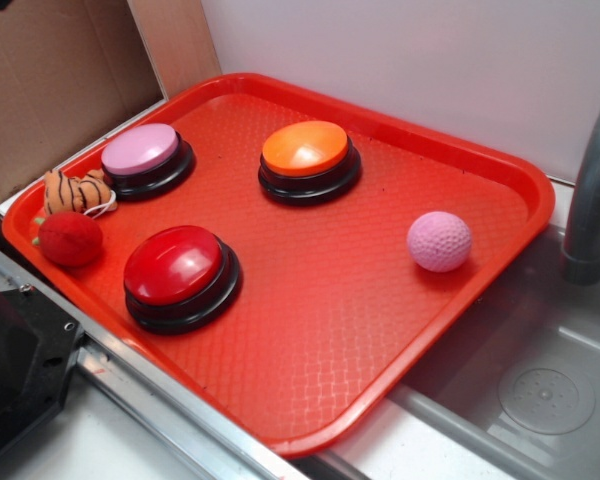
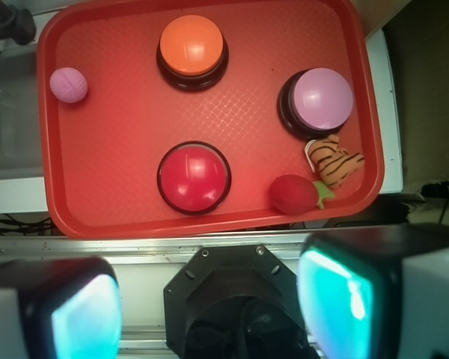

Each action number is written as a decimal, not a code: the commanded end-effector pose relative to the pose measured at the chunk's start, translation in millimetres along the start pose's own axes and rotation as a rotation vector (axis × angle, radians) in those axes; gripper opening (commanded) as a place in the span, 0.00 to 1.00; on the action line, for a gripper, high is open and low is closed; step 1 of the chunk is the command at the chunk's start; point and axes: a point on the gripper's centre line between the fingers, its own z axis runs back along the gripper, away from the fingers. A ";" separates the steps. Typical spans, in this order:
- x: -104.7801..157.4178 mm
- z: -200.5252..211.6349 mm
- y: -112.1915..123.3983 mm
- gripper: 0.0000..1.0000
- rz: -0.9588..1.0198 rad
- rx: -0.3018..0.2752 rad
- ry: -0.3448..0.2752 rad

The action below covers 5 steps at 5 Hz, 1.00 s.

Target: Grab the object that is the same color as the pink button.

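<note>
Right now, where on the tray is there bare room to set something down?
Bare: the middle between the red button, orange button and pink ball, plus the near corner below the ball. Crowded: the left edge, where the plush, red ball and pink button cluster.

Open tray floor [image 1: 360, 300] surrounds the pink ball [image 1: 439, 241].

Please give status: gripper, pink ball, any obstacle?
Gripper open, above tray edge, holding nothing. Pink ball alone on red tray. No obstacle near it.

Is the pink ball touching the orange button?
Apart. The exterior view shows bare red tray between the pink ball and the orange button; the wrist view shows the same gap.
</note>
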 end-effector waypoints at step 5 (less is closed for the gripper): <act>107.1 -111.5 -73.3 1.00 -0.521 0.037 -0.153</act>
